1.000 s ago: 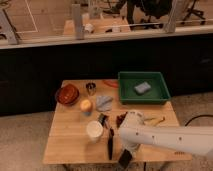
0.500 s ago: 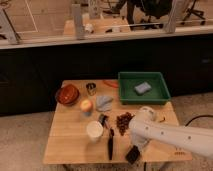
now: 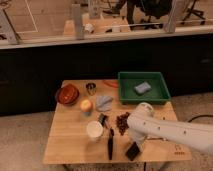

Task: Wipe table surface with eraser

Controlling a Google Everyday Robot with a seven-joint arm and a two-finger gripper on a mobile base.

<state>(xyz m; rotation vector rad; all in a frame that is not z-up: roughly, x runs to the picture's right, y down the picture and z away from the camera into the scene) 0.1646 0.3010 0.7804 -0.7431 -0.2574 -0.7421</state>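
Note:
The eraser [image 3: 133,151], a flat black block, rests tilted on the table surface [image 3: 70,142] near its front edge, right of centre. My gripper [image 3: 135,144] reaches down from the white arm [image 3: 165,132] that enters from the right, and it is shut on the top of the eraser. The arm's wrist hides part of the tabletop behind the eraser.
A slim black stick tool [image 3: 110,143] lies just left of the eraser, with a white cup [image 3: 94,130] beside it. Brown bits [image 3: 122,123], a grey cloth [image 3: 104,103], an orange fruit [image 3: 86,105], a red bowl [image 3: 67,94], a metal cup [image 3: 91,88] and a green tray [image 3: 150,96] holding a grey-blue pad [image 3: 142,88] lie behind.
The gripper and the eraser have shifted together to the right and slightly back along the front of the table. The other objects have stayed put.

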